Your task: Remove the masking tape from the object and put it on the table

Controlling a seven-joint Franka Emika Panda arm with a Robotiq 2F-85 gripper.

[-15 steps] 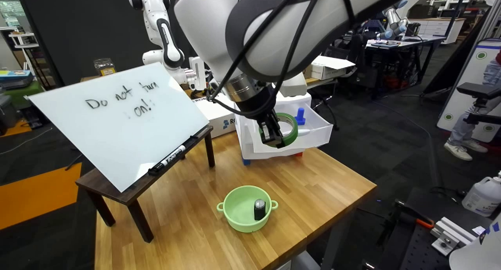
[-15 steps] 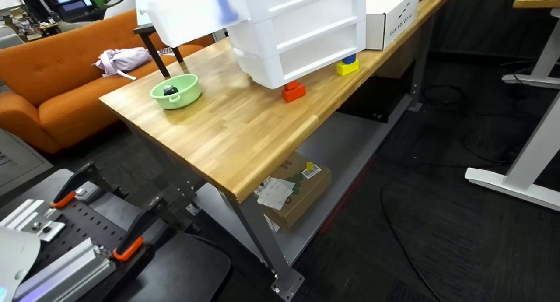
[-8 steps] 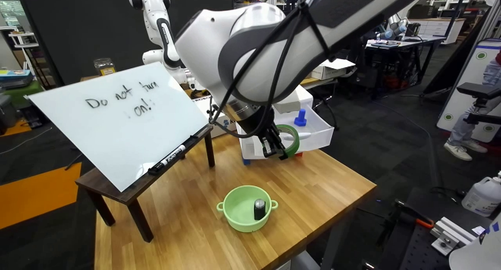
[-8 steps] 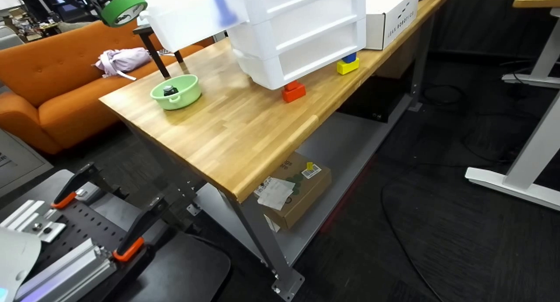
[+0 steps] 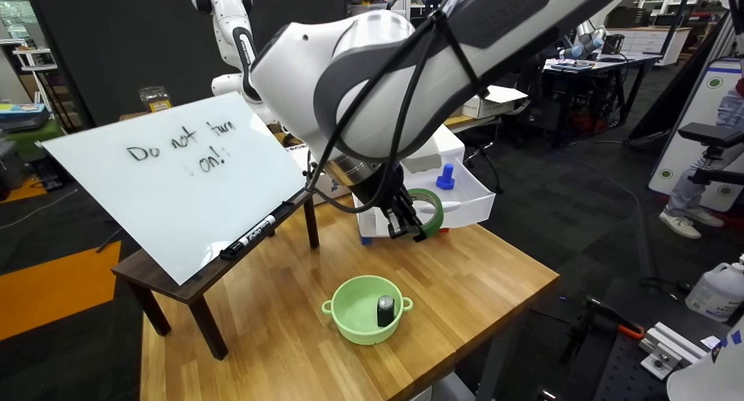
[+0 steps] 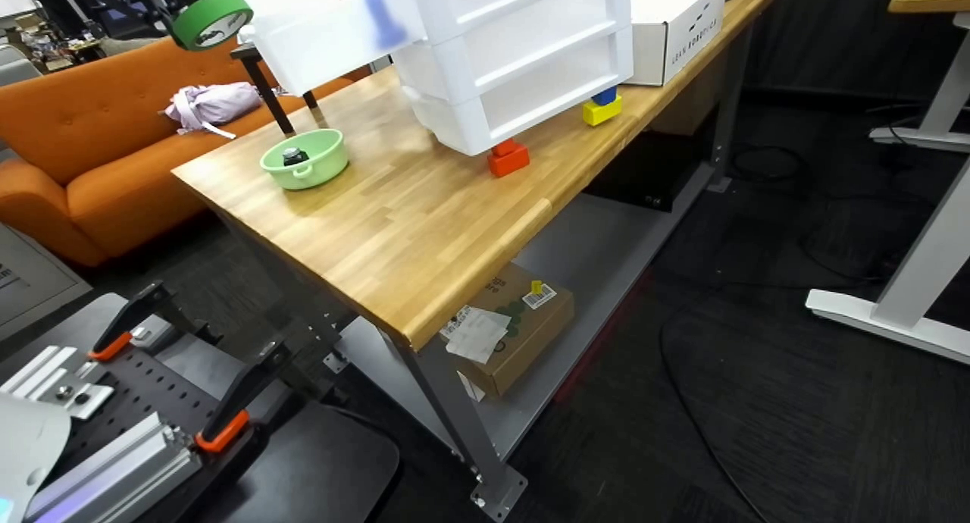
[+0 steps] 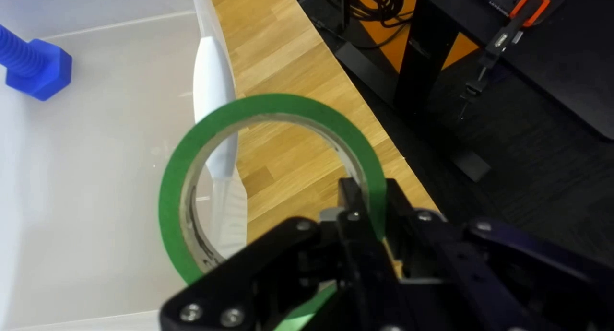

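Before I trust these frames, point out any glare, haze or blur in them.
In an exterior view, the whiteboard shows a bright glare patch near its lower edge; in an exterior view, the drawer looks washed out, the blue bolt hazy through its wall; in the wrist view, the gripper is dark and slightly soft, the green tape clearly outlined.

Tape roll [image 7: 278, 104]: one, mid-frame, wrist view. Bolt [image 7: 41, 69]: one, upper left there. Gripper [image 7: 375, 196]: one, lower right. Bowl [image 5: 351, 311]: one, lower middle, exterior view. Large wooden table [image 5: 482, 273]: one, lower middle. Jug [image 5: 716, 293]: one, lower right. Robot arms [image 5: 290, 81]: three, across top. Clamps [image 6: 239, 390]: two, lower left, exterior view. Sofa [image 6: 114, 102]: one, upper left.
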